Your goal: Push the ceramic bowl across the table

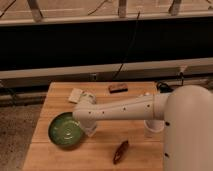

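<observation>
We find the ceramic bowl (67,131) lying just to the left of the pincer (89,129) as the camera shows it, so close that its right-hand rim seems to meet or slip under the pincer's tip; we cannot tell whether they truly touch. That is the relation the push depends on: the bowl sits on the pincer's far side from the robot's body, so a sweep continued along the arm's line would drive it leftward over the surface (135,152). The bowl is round, so it has no long axis to line up with, and a contact on its rim off the centre line would, we judge, make it turn or slide aside.

There is only one arm. It reaches out nearly level from the large white body at the right, runs leftward across the middle of the surface, and bends down at the wrist to end low beside the bowl. We cannot tell whether the pincer is spread or pressed together, as the wrist housing hides it.

Beyond the pincer, up and slightly left, lies a small pale block (76,95). Behind the pincer, under the arm, stands a whitish cup (152,128), and a dark reddish object (120,151) lies below the arm.
</observation>
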